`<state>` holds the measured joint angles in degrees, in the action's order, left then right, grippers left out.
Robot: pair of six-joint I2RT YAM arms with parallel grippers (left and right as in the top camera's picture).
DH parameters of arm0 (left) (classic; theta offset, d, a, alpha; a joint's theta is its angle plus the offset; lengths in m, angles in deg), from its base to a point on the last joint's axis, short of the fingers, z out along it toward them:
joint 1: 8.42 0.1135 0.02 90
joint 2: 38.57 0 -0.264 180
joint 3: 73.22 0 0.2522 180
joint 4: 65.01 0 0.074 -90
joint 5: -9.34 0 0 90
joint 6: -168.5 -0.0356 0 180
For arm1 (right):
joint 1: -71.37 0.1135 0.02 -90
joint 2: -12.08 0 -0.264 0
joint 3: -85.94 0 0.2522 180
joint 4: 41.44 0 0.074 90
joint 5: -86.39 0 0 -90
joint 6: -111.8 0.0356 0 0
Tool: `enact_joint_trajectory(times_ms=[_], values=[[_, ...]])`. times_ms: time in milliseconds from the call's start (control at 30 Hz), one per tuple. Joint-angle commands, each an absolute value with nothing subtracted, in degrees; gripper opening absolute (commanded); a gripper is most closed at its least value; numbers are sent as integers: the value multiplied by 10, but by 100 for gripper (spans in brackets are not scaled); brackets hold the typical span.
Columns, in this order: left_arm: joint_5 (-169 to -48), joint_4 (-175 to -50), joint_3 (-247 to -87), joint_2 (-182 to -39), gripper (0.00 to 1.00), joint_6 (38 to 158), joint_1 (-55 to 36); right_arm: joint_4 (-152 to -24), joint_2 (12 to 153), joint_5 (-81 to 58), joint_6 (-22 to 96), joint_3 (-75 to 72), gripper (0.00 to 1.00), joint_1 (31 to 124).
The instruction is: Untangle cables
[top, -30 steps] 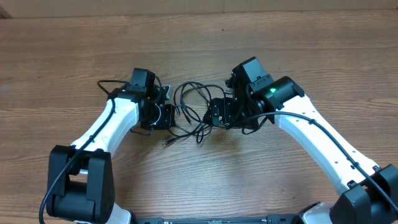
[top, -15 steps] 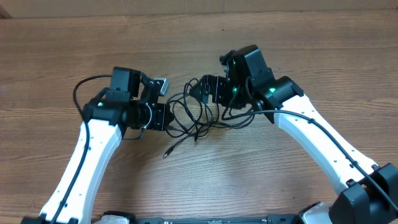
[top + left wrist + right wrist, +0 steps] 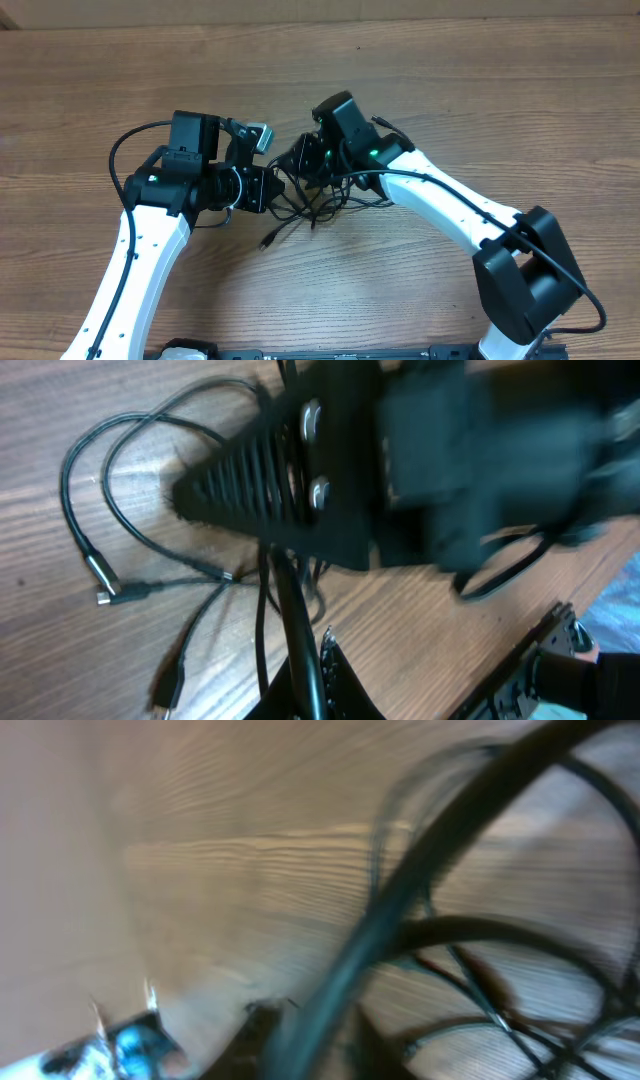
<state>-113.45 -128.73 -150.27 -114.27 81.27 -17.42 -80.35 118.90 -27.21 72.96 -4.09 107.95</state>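
Observation:
The cables (image 3: 318,203) lie as a tangle of thin black cords on the wooden table between my two grippers. One plug end (image 3: 266,241) trails toward the front. My left gripper (image 3: 272,188) is at the tangle's left edge, shut on one cable (image 3: 292,610) that runs up out of its jaws. In the left wrist view, loose loops (image 3: 110,490) and a silver-tipped plug (image 3: 103,584) rest on the wood. My right gripper (image 3: 297,163) sits just right of the left one, over the tangle. The blurred right wrist view shows a cable (image 3: 400,890) passing between its close-set jaws.
The wooden table (image 3: 480,90) stretches around the tangle. Thicker black wires (image 3: 130,150) loop off the left arm. In the left wrist view the right gripper's ribbed finger (image 3: 250,490) hangs right over the cables.
My right gripper has swung left to the tangle beside the left gripper and closed its jaws. The left arm rose, still gripping its cable.

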Motion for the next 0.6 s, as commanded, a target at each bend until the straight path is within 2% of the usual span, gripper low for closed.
enact_joint_trajectory(times_ms=[0, 133, 267, 567], values=[[-1128, -1283, -1546, -1108, 4, 798, -142, -842, 1188, -182, 728, -40, 4, 1061], [-1076, -1296, -1608, -1082, 4, 806, -67, -967, 1187, -94, 708, -40, 4, 997], [-1003, -1299, -1664, -1062, 4, 873, 38, -1091, 1187, 12, 708, -40, 4, 900], [-1001, -1295, -1697, -1056, 4, 1033, 243, -1141, 1187, 32, 675, -39, 4, 752]])
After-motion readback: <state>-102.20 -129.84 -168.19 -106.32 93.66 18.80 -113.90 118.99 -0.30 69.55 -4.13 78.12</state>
